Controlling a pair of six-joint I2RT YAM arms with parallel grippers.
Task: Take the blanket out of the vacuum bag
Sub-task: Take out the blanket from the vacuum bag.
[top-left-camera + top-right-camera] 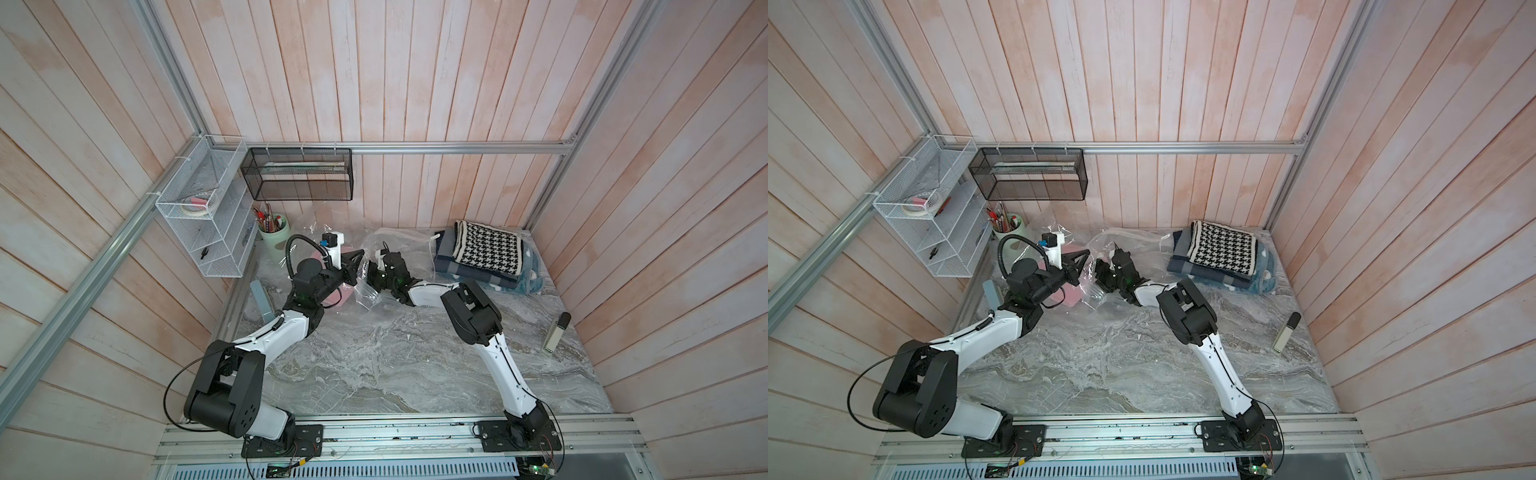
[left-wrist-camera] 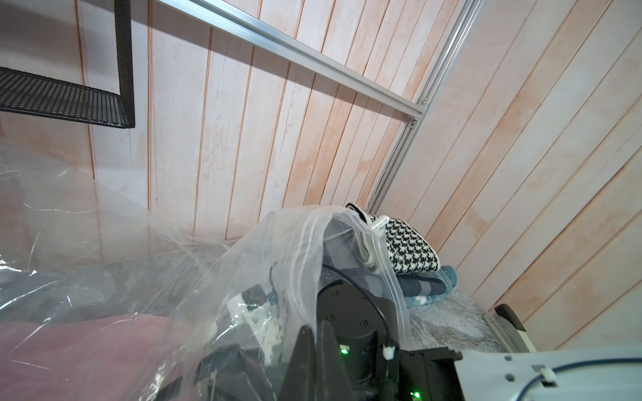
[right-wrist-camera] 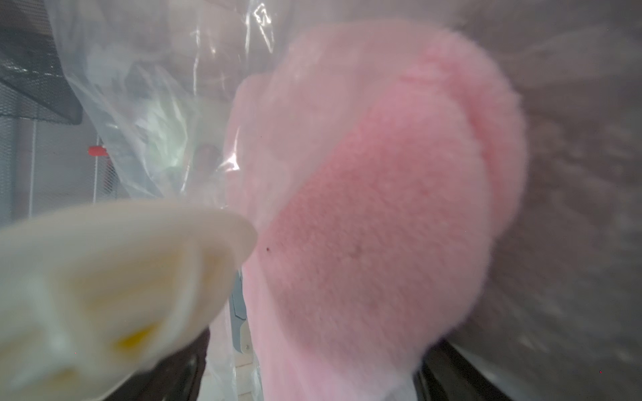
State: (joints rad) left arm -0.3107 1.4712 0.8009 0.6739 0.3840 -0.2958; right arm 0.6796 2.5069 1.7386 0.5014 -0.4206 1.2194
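The vacuum bag (image 1: 397,243) sprawls at about 11 o'clock on the table (image 1: 415,365), thin slippery film that will slide rather than resist. Inside lies the pink blanket (image 3: 382,208), fluffy, light and limp, probably best pinched deep at a thick fold (a shallow nip may slip off). The left gripper (image 1: 360,254) is clenched on a pleat of film at the bag's mouth, while the right gripper (image 1: 374,266) stands spread, the blanket at its 9 o'clock in a top view, a fold of it between the open jaws.
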